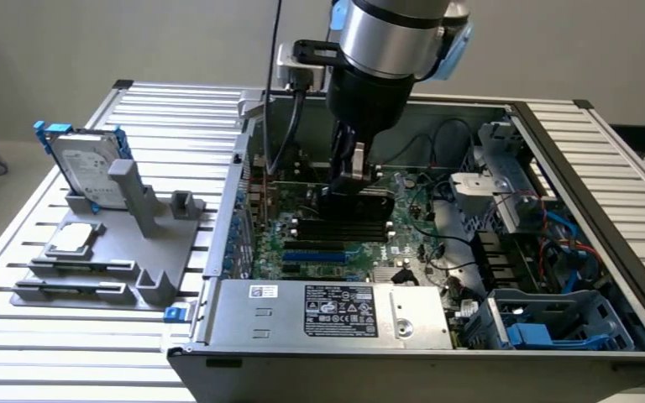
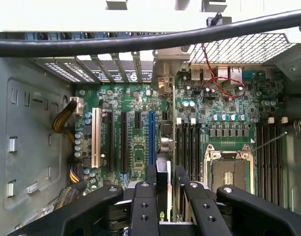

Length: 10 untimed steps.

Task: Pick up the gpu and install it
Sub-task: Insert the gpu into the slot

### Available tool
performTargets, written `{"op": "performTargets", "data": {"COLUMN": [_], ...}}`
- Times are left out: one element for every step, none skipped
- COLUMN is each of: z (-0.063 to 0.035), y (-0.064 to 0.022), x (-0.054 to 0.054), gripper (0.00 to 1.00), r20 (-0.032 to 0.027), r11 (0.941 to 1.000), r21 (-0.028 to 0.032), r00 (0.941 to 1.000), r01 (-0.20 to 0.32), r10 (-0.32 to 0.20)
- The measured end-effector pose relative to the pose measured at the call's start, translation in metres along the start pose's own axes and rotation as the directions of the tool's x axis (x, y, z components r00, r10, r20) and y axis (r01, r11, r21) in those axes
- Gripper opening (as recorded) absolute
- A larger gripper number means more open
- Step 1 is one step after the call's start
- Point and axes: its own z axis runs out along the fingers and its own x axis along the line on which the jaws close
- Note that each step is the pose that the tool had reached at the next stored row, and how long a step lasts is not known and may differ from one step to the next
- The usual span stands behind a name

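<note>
So the pincer [image 2: 166, 172] is down inside the open pc case [image 1: 591, 159], and from what I can see it's pinching the gpu [image 2: 165, 140] between its two fingers [image 2: 151, 179]. The card sits edge-on in the grip and runs straight out ahead of the fingertips. My guess is it's held upright like that because a card only goes into a slot edge first, so laying it flat would be no use. In the exterior view the gripper [image 1: 351, 172] hangs over the motherboard [image 1: 300, 248], with the dark body of the gpu [image 1: 356, 201] right below it, low over the board. I can't tell if it's touching anything or seated yet. Far out past the fingertips are the rear slot openings [image 2: 116, 69]. The card's metal end looks to point that way, which makes sense since the bracket has to meet the back wall. The long blue slot [image 2: 151, 137] lies just beside the card's line, and the memory slots [image 2: 190, 142] run along its other side, both close to the fingers. The hard drive [image 1: 81, 168] stands on its holder well apart from the pincer, outside the case on the exterior view's left. It doesn't look involved here.
</note>
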Motion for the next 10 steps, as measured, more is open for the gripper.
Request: {"op": "performTargets", "data": {"z": [0.0009,0.0022,0.0040,0.0058,0.0075,0.0093,0.0112,0.0130,0.0149,0.0167], "y": [-0.0001,-0.0002,-0.0003,-0.0002,-0.0003,-0.0004,-0.0004,-0.0004,-0.0003,-0.0003], "x": [0.001,0.002,0.003,0.004,0.005,0.006,0.007,0.008,0.009,0.010], "gripper": [0.27,0.27,0.27,0.27,0.27,0.27,0.27,0.27,0.27,0.27], "r20": [0.0003,0.0005,0.0006,0.0007,0.0007,0.0007,0.0009,0.0010,0.0009,0.0008], "r11": [1.0000,1.0000,1.0000,1.0000,1.0000,1.0000,1.0000,1.0000,1.0000,1.0000], "r21": [0.0001,0.0002,0.0003,0.0006,0.0008,0.0010,0.0012,0.0013,0.0014,0.0016], "r00": [1.0000,1.0000,1.0000,1.0000,1.0000,1.0000,1.0000,1.0000,1.0000,1.0000], "r01": [0.000,0.000,0.000,0.000,0.000,0.000,0.000,0.000,0.000,0.000], "r10": [0.000,0.000,0.000,0.000,0.000,0.000,0.000,0.000,0.000,0.000]}}
